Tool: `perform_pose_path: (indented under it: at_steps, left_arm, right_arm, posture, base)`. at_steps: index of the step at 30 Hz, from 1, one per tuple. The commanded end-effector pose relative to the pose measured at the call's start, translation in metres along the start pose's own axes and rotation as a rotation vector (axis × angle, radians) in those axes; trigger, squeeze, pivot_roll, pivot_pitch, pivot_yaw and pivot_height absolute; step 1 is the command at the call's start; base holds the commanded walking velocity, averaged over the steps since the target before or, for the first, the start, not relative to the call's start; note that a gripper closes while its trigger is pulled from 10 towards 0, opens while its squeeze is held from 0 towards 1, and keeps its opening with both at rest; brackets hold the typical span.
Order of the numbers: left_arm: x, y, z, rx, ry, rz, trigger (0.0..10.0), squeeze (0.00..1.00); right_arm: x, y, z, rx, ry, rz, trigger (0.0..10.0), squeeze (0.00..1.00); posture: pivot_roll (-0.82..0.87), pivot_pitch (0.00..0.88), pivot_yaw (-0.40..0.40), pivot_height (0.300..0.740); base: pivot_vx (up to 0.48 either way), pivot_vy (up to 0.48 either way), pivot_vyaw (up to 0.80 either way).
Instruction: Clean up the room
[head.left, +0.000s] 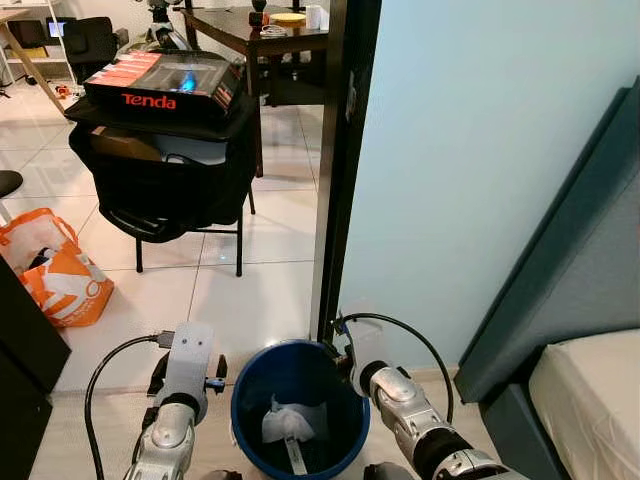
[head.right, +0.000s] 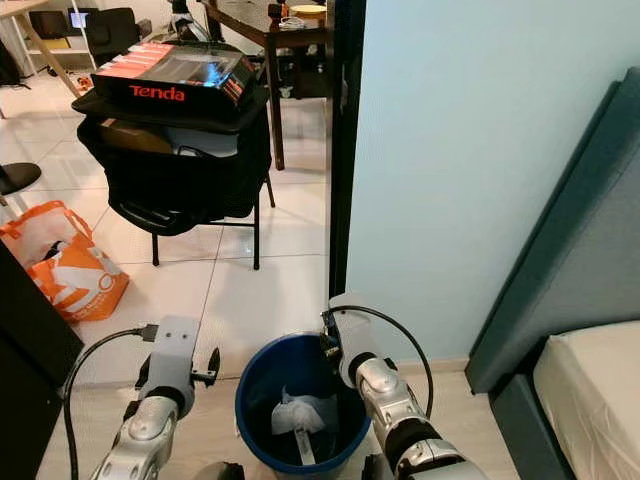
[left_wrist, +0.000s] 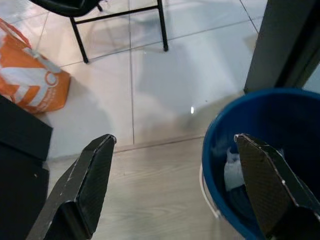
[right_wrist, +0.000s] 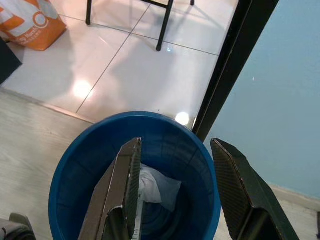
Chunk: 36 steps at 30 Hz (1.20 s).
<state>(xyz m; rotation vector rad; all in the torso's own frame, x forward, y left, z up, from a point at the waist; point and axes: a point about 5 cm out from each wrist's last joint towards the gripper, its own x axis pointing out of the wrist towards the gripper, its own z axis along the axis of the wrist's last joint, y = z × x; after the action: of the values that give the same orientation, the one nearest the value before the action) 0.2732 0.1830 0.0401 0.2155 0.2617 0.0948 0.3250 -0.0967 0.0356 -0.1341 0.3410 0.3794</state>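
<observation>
A blue bucket (head.left: 300, 372) stands on the wooden floor just inside the doorway, between my two arms. A crumpled white wad (right_wrist: 159, 188) lies at its bottom, with a pale strip beside it. My right gripper (right_wrist: 175, 200) hangs open over the bucket's mouth with nothing between its fingers (right_wrist: 125, 185). On the bucket's left side my left gripper (left_wrist: 177, 190) is open and empty too, one finger (left_wrist: 85, 190) over the floor and the other over the bucket's rim (left_wrist: 210, 150).
A black door frame (head.left: 335, 170) and a light blue wall rise right behind the bucket. Beyond, on white tiles, a black chair (head.left: 165, 185) carries a Tenda box (head.left: 165, 85). An orange bag (head.left: 55, 265) lies left. A bed (head.left: 590, 400) is at right, dark furniture (head.left: 20, 360) at left.
</observation>
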Motion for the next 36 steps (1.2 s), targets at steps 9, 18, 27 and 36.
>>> perform_pose_path:
  at_steps: [9, 18, 27, 36]
  left_arm:
    - [-0.001, 0.004, -0.003, 0.015, -0.009, -0.001, 10.0, 0.0]
    - [0.0, -0.003, 0.0, -0.011, -0.015, -0.017, 10.0, 0.0]
    - [0.002, -0.005, 0.005, -0.029, -0.035, -0.021, 10.0, 0.0]
    - [0.002, -0.003, 0.008, -0.046, -0.05, -0.01, 10.0, 0.0]
  right_arm:
    - [-0.002, -0.001, -0.004, 0.036, -0.003, 0.03, 10.0, 0.0]
    - [-0.003, 0.0, -0.004, 0.031, -0.017, 0.033, 10.0, 0.0]
    - [-0.003, 0.0, -0.002, 0.032, -0.026, 0.034, 10.0, 0.0]
    - [-0.003, -0.001, 0.0, 0.034, -0.036, 0.031, 10.0, 0.0]
  posture:
    - [0.05, 0.046, -0.075, 0.61]
    - [0.05, 0.041, -0.068, 0.645]
    - [0.04, 0.041, -0.059, 0.67]
    - [0.05, 0.044, -0.058, 0.7]
  base:
    - [0.0, 0.0, 0.0]
    - [0.0, 0.0, 0.0]
    - [0.0, 0.0, 0.0]
    - [0.0, 0.0, 0.0]
